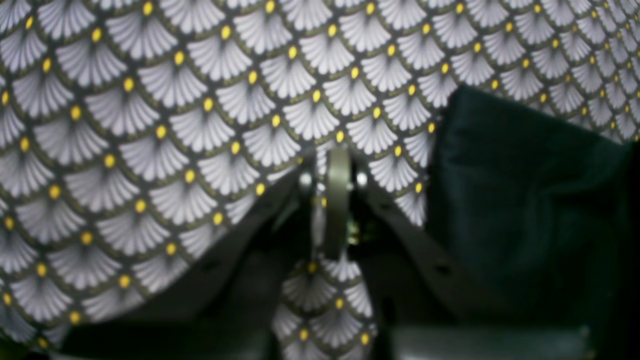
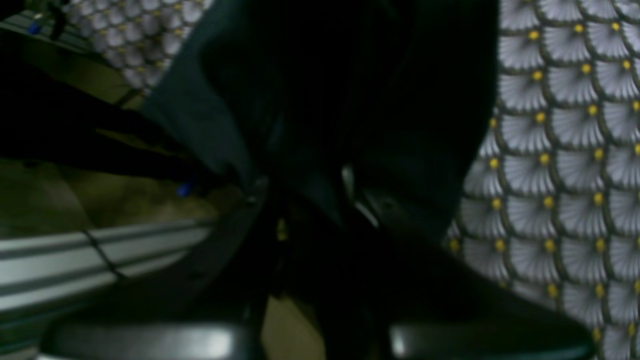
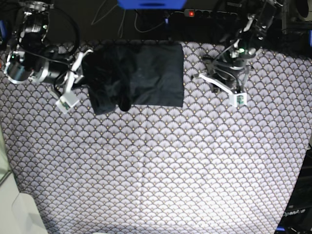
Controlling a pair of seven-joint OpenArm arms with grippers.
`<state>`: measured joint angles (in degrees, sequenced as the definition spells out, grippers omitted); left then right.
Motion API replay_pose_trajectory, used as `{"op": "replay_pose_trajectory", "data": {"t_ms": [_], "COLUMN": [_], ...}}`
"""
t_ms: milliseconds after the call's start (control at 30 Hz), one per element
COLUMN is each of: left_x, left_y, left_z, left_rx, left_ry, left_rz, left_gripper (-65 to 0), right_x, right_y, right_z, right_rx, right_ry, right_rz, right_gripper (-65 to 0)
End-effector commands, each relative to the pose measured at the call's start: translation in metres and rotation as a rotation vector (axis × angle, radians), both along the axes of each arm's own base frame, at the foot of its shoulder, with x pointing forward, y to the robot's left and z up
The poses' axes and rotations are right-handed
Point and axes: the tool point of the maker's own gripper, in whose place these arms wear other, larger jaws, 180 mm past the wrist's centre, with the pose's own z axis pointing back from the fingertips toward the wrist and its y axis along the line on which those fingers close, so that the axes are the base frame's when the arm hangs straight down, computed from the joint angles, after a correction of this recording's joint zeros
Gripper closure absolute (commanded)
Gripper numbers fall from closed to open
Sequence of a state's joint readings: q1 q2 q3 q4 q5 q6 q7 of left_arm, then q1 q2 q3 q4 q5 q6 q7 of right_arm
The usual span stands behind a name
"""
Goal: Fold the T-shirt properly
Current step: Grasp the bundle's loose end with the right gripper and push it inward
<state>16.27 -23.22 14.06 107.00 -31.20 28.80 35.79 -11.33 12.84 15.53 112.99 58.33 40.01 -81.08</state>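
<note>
Near the far edge of the fan-patterned tablecloth [image 3: 156, 165] lay the dark charcoal T-shirt [image 3: 146, 73], partly folded. Right gripper [image 2: 305, 187] pinched its bunched edge; left gripper [image 1: 336, 200] hung empty, jaws together. Pulling could undo the fold.

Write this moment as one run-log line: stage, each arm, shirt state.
stage: mid-fold | right gripper: shut on dark charcoal cloth T-shirt at its bunched edge | left gripper: shut, empty, beside shirt | shirt: partly folded on scallop-patterned tablecloth
</note>
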Motion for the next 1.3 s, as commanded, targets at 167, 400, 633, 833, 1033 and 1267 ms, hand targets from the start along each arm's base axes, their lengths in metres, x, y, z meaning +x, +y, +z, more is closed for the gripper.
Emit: {"op": "replay_pose_trajectory", "data": {"t_ms": [167,400,633,833,1033,1267], "left_x": [0.01,0.01,0.01,0.011,0.011,0.01], "left_y": [0.004,0.004,0.005,0.008,0.009,0.008], "left_z": [0.012,0.012,0.013,0.014,0.014,0.013], "left_rx": [0.013,0.015,0.016,0.023,0.027,0.023], "left_ry": [-0.052,-0.053,-0.054,-0.058,-0.06,-0.057], "left_rz": [-0.002,-0.002,-0.003,-0.004,-0.004,-0.004], "left_gripper": [-2.7,-2.7,-2.7,-2.7,-2.7,-2.7], "right_x": [0.007,0.013,0.017,0.013,0.006,0.005], "right_y": [0.028,0.065,0.078,0.087,0.101,0.103], "right_z": [0.016,0.028,0.024,0.024,0.023,0.023], "right_rx": [0.099,0.159,0.231,0.245,0.255,0.258], "right_ry": [-0.049,-0.087,-0.073,-0.066,-0.055,-0.054], "right_rz": [0.018,0.111,0.111,0.137,0.185,0.193], "right_gripper": [0.0,0.0,0.0,0.0,-0.7,-21.4]}}
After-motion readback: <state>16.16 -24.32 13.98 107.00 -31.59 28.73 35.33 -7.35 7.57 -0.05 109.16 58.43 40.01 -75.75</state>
